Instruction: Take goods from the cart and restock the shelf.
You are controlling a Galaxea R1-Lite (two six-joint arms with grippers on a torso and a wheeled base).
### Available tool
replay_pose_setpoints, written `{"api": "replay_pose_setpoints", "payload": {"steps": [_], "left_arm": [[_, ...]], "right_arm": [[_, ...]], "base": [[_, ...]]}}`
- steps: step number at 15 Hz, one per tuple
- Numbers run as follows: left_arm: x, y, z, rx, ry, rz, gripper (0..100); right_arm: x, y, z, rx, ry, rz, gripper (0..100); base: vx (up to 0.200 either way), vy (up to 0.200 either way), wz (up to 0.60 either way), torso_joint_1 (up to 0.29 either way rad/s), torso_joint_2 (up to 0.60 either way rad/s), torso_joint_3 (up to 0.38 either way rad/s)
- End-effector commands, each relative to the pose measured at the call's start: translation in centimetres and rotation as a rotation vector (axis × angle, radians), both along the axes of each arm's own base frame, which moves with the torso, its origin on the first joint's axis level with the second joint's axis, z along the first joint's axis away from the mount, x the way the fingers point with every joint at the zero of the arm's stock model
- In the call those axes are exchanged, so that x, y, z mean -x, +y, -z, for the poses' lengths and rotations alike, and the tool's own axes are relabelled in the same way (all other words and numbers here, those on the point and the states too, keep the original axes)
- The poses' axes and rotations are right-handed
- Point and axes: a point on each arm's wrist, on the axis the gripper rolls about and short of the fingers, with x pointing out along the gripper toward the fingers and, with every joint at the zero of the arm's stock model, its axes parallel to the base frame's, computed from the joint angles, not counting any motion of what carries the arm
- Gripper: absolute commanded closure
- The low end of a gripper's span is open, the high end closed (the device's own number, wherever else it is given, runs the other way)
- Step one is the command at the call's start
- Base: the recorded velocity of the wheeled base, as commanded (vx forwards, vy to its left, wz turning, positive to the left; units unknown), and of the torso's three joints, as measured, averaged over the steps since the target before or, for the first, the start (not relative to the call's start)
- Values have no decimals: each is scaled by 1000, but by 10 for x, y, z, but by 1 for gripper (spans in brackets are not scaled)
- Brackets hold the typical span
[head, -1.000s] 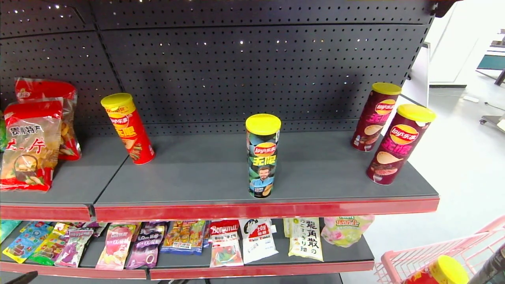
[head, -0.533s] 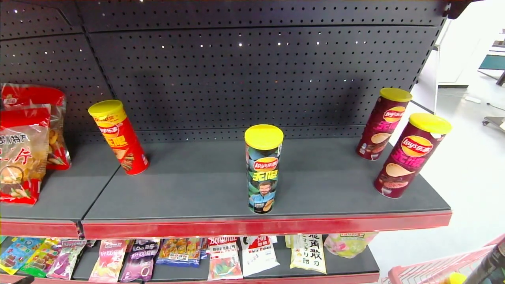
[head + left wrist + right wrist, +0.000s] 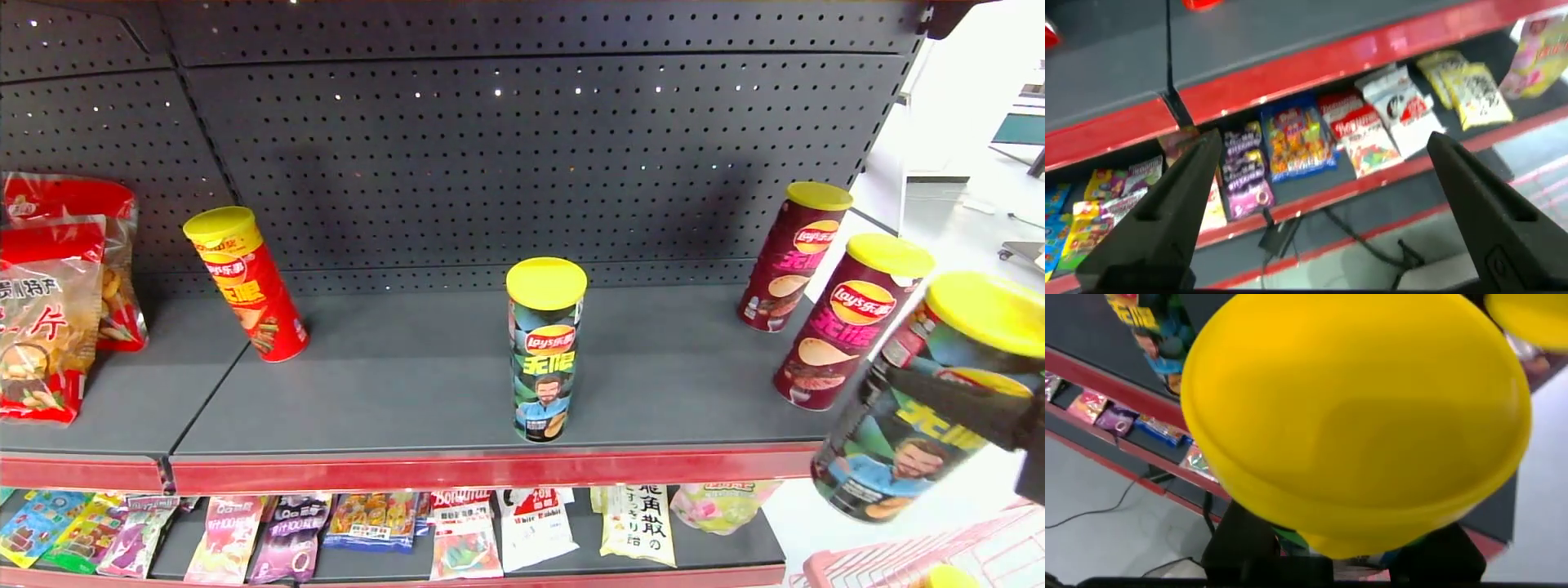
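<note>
1. The right gripper (image 3: 939,400) clamps a blue-green chip can (image 3: 886,469), just off the front right corner of the shelf (image 3: 490,472).
2. The can's long axis tilts, with the yellow lid (image 3: 988,314) up and rightward.
3. The left gripper (image 3: 1323,204) is spread wide, with snack bags (image 3: 1298,147) beyond it.

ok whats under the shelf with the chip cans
A lower shelf with a row of flat snack packets along its front edge. Whatever lies further back on it is covered by the upper shelf.
</note>
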Motion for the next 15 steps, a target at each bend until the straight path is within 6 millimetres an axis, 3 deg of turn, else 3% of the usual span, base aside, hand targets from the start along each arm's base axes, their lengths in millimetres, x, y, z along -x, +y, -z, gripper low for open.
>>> {"api": "replay_pose_setpoints", "payload": {"steps": [1,5,15], "left_arm": [[8,1,3,34,-86,-2,0],[7,1,7,123,-104,-23,0],[7,1,8,72,-114,-8,0]], "right_arm": [[-64,36,-5,4,44,-95,100],[-118,61,-7,-7,56,-153,100],[-200,102,1,-29,-4,-211,100]], "base": [[0,0,0,0,0,0],[0,0,0,0,0,0],[0,0,0,0,0,0]]}}
